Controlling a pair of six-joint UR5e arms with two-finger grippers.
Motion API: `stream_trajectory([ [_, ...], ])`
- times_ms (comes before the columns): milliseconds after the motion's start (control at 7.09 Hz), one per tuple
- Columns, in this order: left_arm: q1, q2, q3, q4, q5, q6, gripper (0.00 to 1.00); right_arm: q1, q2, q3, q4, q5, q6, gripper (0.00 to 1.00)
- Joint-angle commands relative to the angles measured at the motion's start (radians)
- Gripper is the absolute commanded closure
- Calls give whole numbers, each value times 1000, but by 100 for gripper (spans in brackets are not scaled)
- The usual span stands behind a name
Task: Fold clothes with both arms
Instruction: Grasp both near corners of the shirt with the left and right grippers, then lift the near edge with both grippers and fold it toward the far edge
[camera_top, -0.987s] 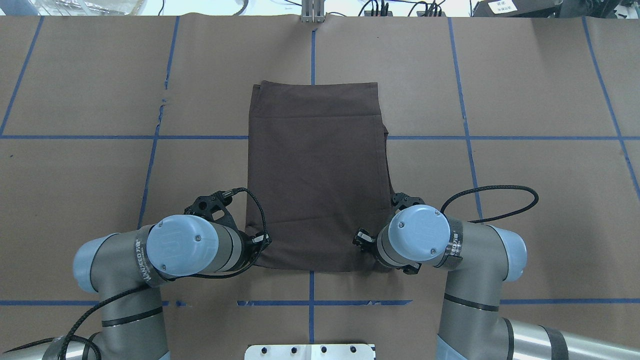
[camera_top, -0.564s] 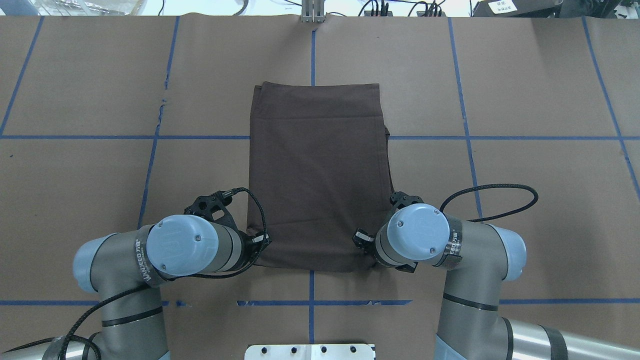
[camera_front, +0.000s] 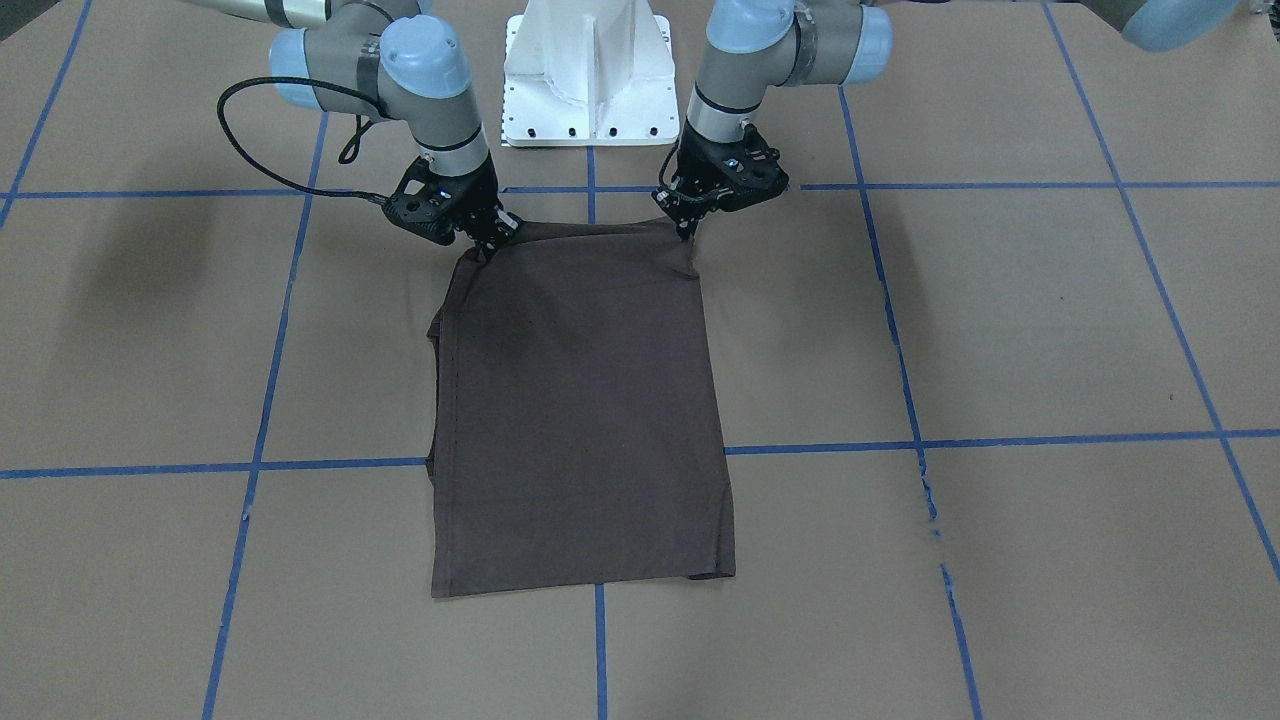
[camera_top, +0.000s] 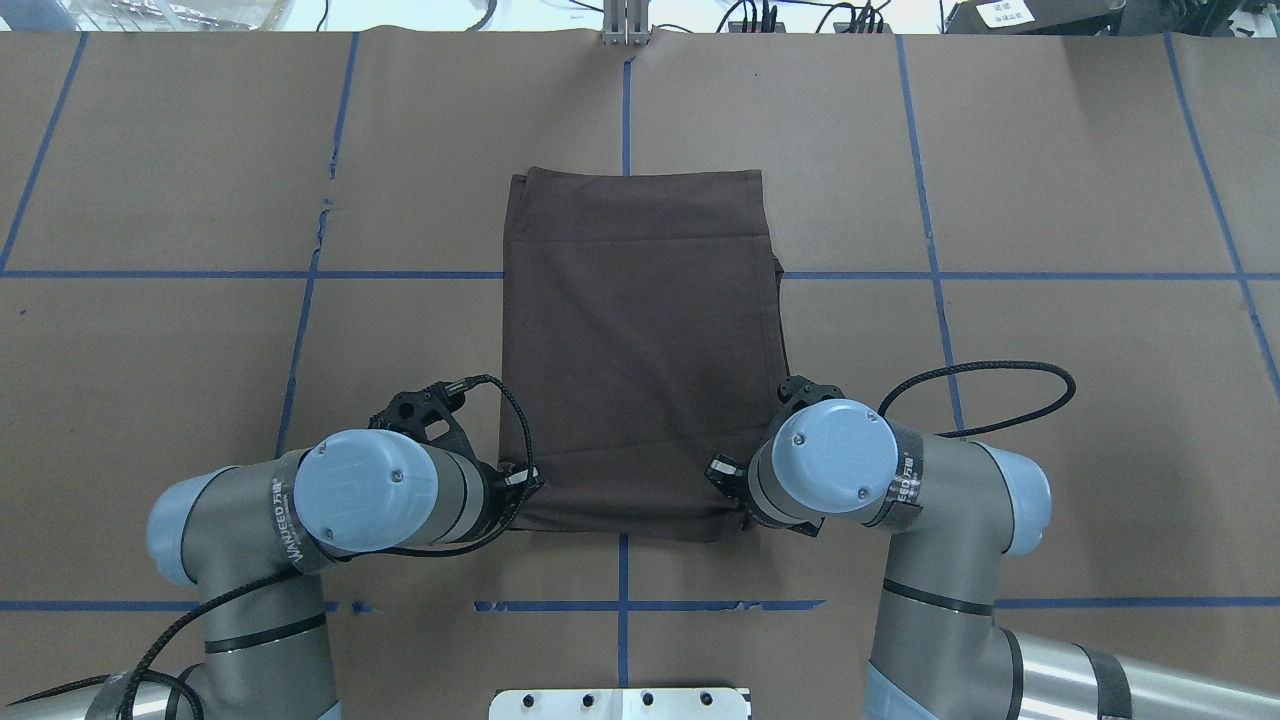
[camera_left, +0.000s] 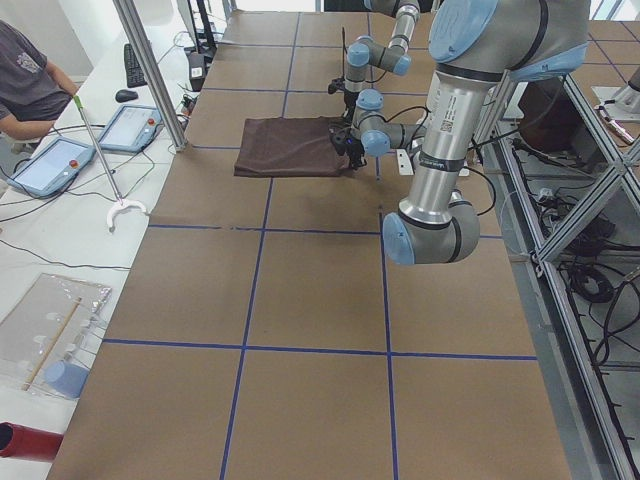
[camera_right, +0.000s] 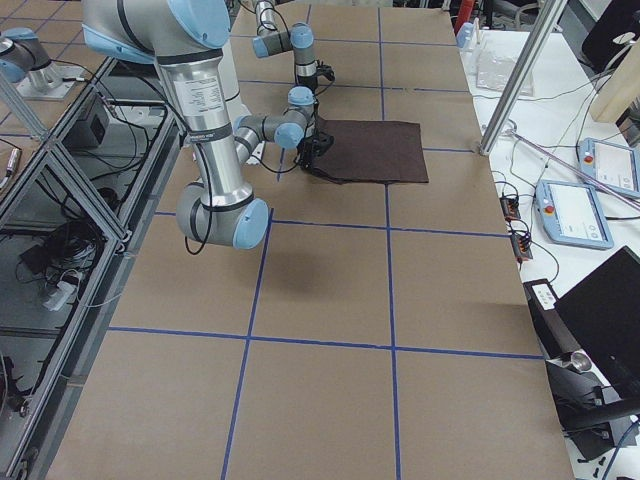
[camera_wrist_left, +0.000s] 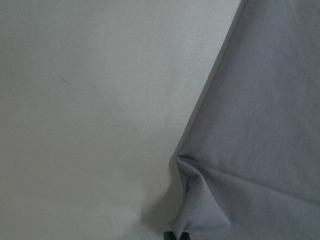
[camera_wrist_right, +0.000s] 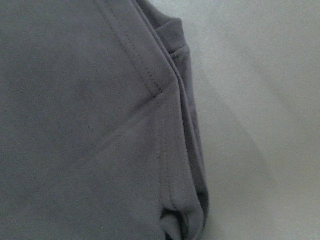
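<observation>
Table (camera_top: 150, 150) carries the folded T-shirt (camera_top: 640, 350) flat at its centre; left arm (camera_top: 260, 520) and right arm (camera_top: 950, 500) elbow outward, wrists pointing down — left gripper (camera_front: 690, 228) and right gripper (camera_front: 487, 245) each clamp a robot-side corner, jaws closed on cloth.

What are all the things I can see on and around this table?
T-shirt: one, dark brown, folded into a rectangle, table centre.
Table: one, brown covering, crossed by blue tape lines.
Pedestal base: one, white, table edge between the arms.
Control tablets: two, pale grey-blue, side bench.
Person: one, dark grey shirt, by that bench.
Arms: two, silver-grey with light-blue caps; left gripper and right gripper, black, each pinching a T-shirt corner on the robot's side.
</observation>
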Motion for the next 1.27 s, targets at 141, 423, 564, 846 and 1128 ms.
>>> stream_trajectory([
  [141, 0, 6, -10, 0, -2, 0, 100, 8, 2, 41, -1, 0, 1, 100],
  [423, 12, 15, -105, 73, -3, 0, 100, 10, -16, 91, 1, 14, -3, 100],
  [564, 15, 14, -177, 153, -5, 0, 100, 7, -30, 128, 1, 19, -3, 100],
  [846, 86, 27, -267, 236, -5, -3, 100, -45, -102, 266, 1, 64, -2, 100],
  [1128, 100, 52, -314, 256, -6, 0, 100, -53, -89, 256, 4, 101, -2, 100],
])
